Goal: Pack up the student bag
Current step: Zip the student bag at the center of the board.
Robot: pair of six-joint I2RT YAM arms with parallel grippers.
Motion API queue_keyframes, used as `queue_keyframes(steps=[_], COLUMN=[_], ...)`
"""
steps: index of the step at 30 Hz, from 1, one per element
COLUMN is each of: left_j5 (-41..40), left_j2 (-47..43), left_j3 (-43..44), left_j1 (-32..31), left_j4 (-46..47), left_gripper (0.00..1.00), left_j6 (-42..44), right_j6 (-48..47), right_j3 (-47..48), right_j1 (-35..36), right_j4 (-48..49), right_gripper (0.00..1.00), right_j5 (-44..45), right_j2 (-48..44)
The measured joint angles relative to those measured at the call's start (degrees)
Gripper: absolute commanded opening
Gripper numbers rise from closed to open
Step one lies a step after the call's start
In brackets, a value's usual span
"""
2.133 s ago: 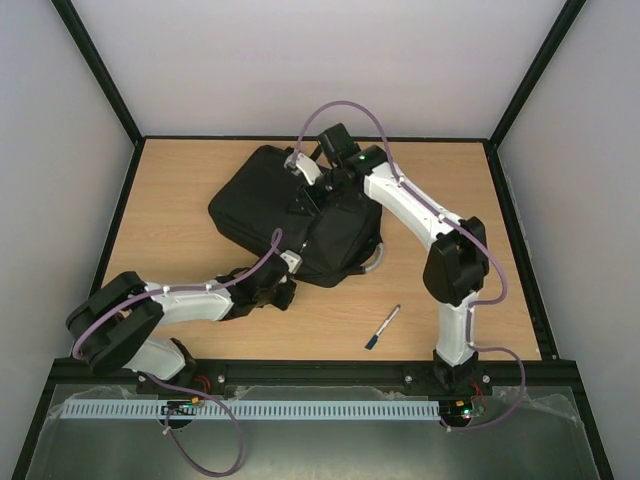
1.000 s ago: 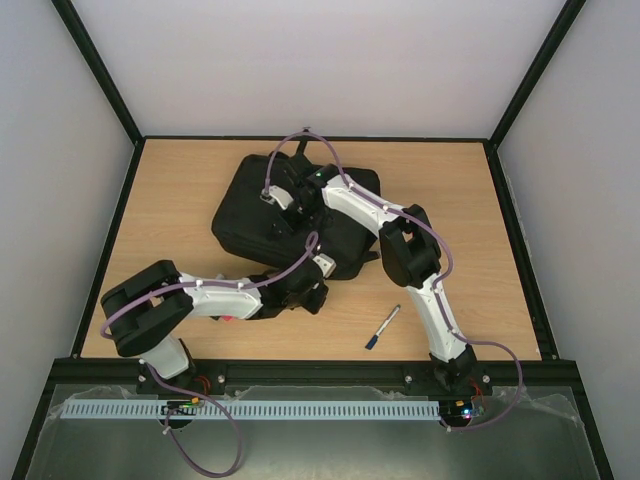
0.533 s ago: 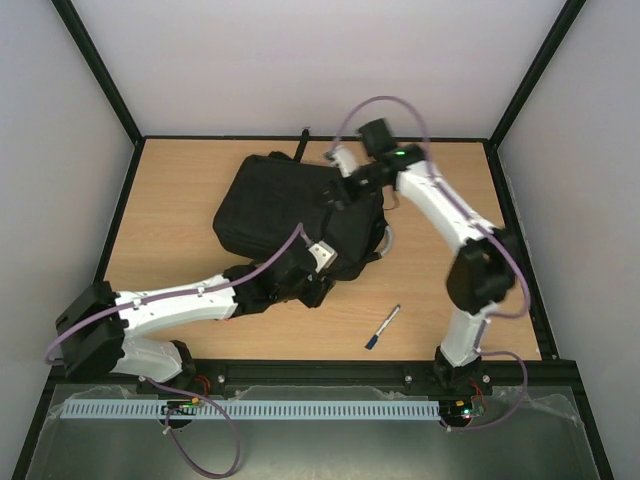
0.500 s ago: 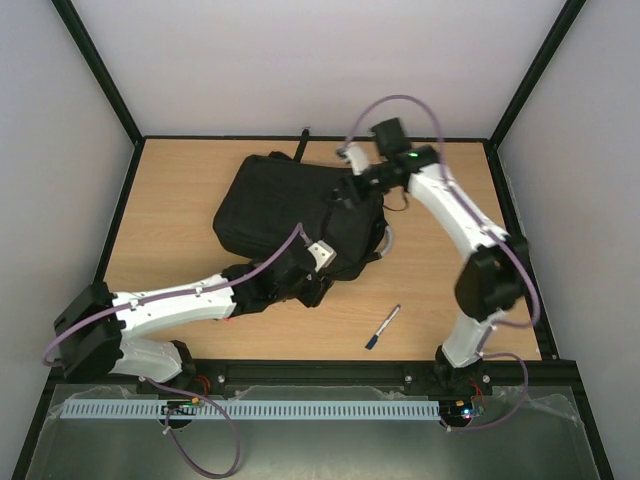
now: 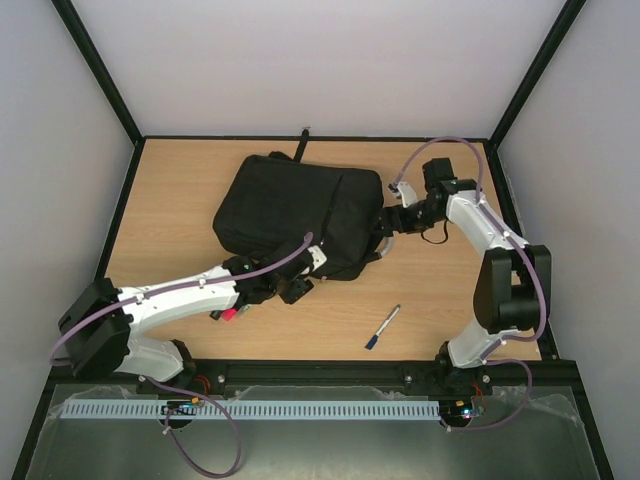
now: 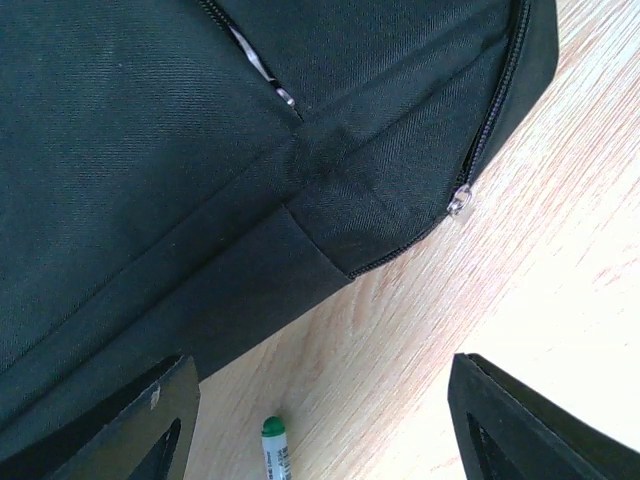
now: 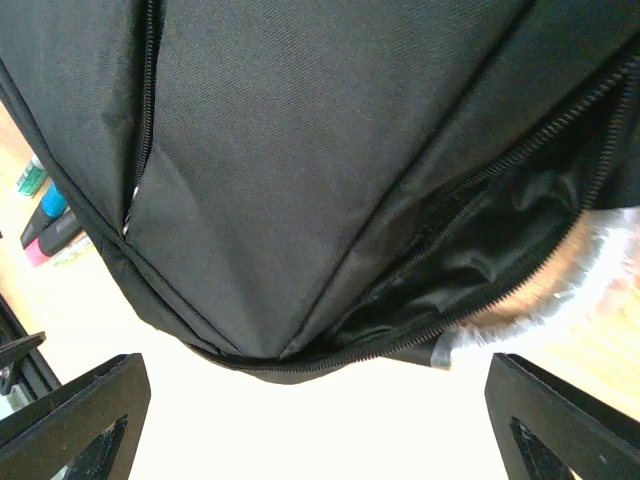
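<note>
The student bag (image 5: 290, 205), black fabric with zips, lies flat in the middle of the table. Its grey curved handle (image 5: 385, 243) sticks out at its right near corner. My left gripper (image 5: 298, 286) hovers open at the bag's near edge; in the left wrist view the bag (image 6: 150, 150) fills the top and a green-capped marker (image 6: 273, 442) lies on the wood between my fingers (image 6: 150, 420). My right gripper (image 5: 390, 222) stands open just off the bag's right side. The right wrist view shows an unzipped pocket (image 7: 480, 250) gaping, with nothing between the fingers (image 7: 570, 420).
A blue-capped pen (image 5: 383, 327) lies on the wood near the front right. Green, blue and pink markers (image 7: 40, 215) lie by the bag's near edge, under my left arm (image 5: 228, 314). A black strap end (image 5: 303, 135) reaches the back wall.
Both grippers have opened. The right arm has swung off the top of the bag to its right side. The left gripper has slid back along the bag's near edge, and the bag lies flatter.
</note>
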Motion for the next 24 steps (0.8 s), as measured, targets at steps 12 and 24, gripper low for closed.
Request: queue_keyframes(steps=[12,24], left_j5=[-4.61,-7.58], left_j2=[6.43,11.13], left_j3=[0.28,0.28], left_j1=[0.04,2.51], left_j4=[2.64,4.85], left_gripper=[0.70,0.59], left_j6=[7.82,7.56], right_j6=[-1.51,-6.05], right_j3=[6.21,10.78], right_j1=[0.44,2.91], right_j4=[2.03,-7.58], right_gripper=[0.80,0.51], right_j5=[-8.66,-20.46], right_j2=[16.87,19.47])
